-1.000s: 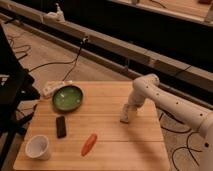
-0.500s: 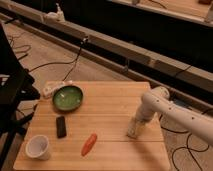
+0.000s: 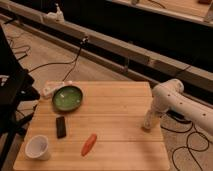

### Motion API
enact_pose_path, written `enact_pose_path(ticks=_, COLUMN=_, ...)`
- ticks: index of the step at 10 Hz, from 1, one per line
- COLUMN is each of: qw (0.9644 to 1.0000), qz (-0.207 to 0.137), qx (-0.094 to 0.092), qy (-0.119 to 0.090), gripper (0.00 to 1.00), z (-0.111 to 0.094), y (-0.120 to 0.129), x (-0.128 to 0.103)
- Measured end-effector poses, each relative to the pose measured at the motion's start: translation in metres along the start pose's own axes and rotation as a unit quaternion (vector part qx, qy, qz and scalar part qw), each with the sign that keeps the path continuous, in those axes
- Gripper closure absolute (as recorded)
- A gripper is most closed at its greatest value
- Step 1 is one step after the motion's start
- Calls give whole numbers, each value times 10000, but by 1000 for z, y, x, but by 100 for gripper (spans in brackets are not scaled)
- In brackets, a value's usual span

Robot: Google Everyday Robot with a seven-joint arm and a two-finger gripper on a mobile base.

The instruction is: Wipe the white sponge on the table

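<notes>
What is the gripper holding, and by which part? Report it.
Cannot tell. The gripper is above the table near its right edge, and any held thing can't be made out.

Matt wood table (image 3: 116, 107) (right edge: gripper (image 3: 148, 125), perhaps smooth plastic)

Pale tan butcher-block surface (image 3: 120, 107), rectangular and level, end effector (image 3: 148, 125) pointing down toward the surface near its right edge, white sponge not clearly distinguishable.

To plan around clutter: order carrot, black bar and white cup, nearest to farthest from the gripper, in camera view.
The gripper: right edge of table.
1. Carrot, front centre.
2. Black bar, left.
3. White cup, front left corner.
</notes>
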Motion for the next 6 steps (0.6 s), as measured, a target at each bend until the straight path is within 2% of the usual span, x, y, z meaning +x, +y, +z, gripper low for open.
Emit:
enact_pose_path(ticks=1, qw=9999, qz=-94, qx=48, qy=-59, gripper=100, z=1, y=-11, x=-21)
enact_pose_path(ticks=3, qw=9985, qz=-442, qx=-61, qy=-331, gripper=100, z=13, y=-15, x=-79)
enact_pose_path(ticks=5, qw=9952, qz=-791, qx=-198, qy=-541, gripper=100, z=21, y=-4, x=-119)
enact_pose_path(ticks=6, qw=9922, qz=-999, qx=-334, qy=-666, gripper=100, z=26, y=11, x=-136)
